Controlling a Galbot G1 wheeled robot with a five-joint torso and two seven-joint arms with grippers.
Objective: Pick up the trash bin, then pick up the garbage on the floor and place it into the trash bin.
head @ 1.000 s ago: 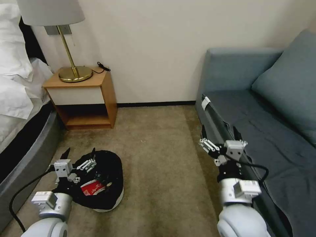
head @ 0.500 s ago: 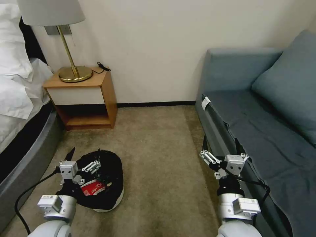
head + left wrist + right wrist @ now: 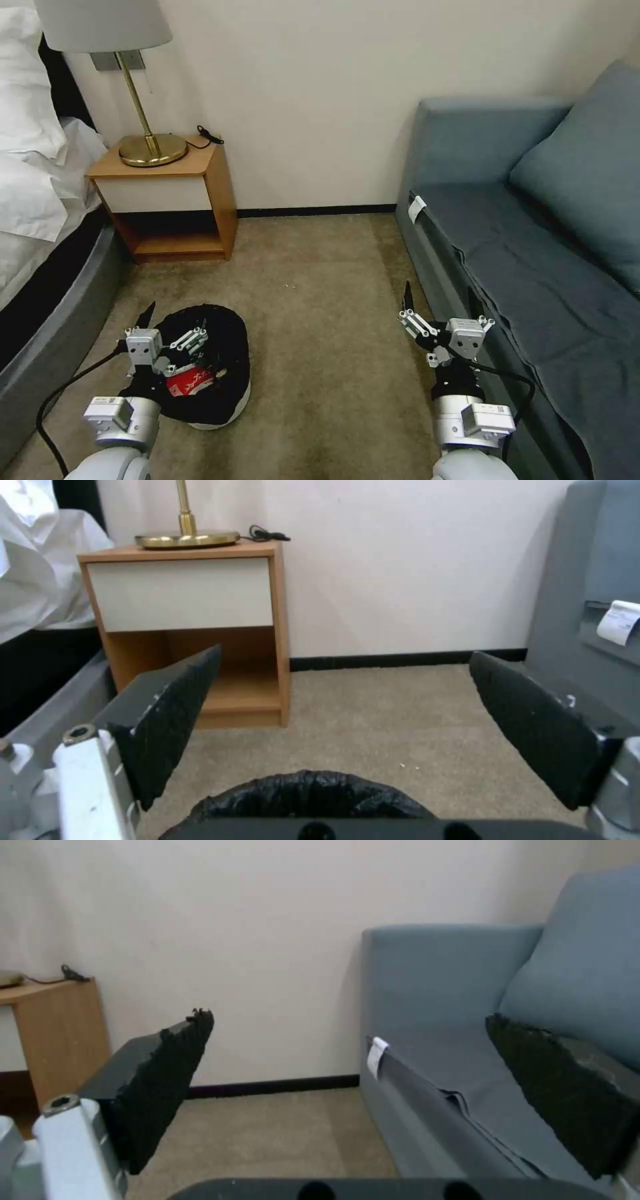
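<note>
The left gripper [image 3: 175, 321] is hovering wide open and empty over the trash bin [image 3: 230, 373], while the right gripper [image 3: 440, 308] is hanging open and empty beside the sofa [image 3: 533, 267].

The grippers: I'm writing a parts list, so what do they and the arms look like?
Both the left gripper and the right gripper have silver-white metal bodies with linkages and black, wedge-shaped padded fingers. The wrists are silver cylinders carrying small grey boxes, on rounded white arm shells. A black cable loops beside each wrist.
</note>
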